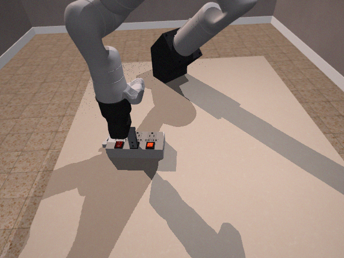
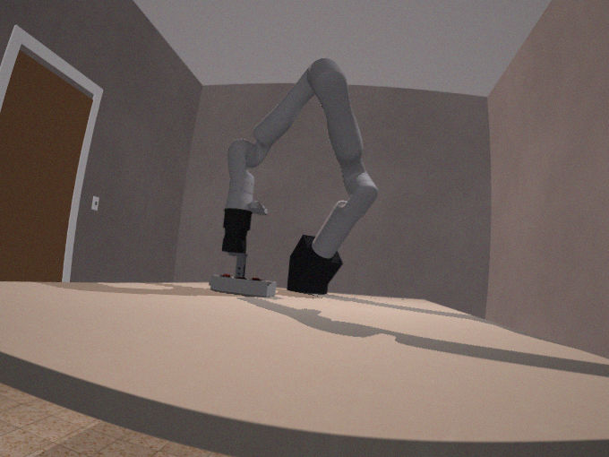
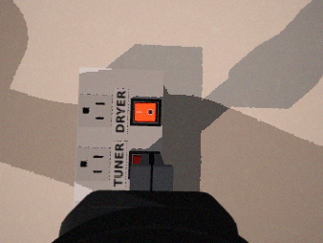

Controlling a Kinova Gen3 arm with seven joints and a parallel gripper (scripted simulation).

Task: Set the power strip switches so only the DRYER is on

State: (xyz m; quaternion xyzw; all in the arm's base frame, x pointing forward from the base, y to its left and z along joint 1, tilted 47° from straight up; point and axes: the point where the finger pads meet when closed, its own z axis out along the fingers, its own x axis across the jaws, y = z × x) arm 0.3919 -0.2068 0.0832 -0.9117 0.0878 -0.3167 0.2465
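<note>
Fingers [image 1: 132, 138] [image 2: 240, 265] pressed together, nothing pinched, pointing down at the middle switch, TUNER [image 3: 137, 160]. Tips are right at that rocker and hide most of it; contact looks likely but can't be confirmed. Visible corner of the rocker is dark red, unlit.

Directly around and under the fingers: power strip [image 1: 135, 153] [image 2: 242, 285] [image 3: 143, 139], flat on the tabletop [image 1: 250, 166] [image 2: 304, 364] [image 3: 268, 191], switches up.

To one side of the fingers, DRYER switch [image 1: 150, 145] [image 2: 256, 279] [image 3: 145, 112]: bright orange, lit, so on. Fingers are apart from it. On the opposite side, STOVE switch [image 1: 119, 144] [image 2: 225, 275]: dark red, unlit, so off. Wrist view doesn't reach it.

Outlets [image 1: 151, 134] [image 3: 94, 111] sit behind the switch row, label text between. Black gripper body [image 1: 119, 119] [image 2: 235, 231] [image 3: 148, 217] is above the fingers. Farther out from the fingers, well apart from the strip, black arm base [image 1: 166, 60] [image 2: 304, 275] stands on the same tabletop.
</note>
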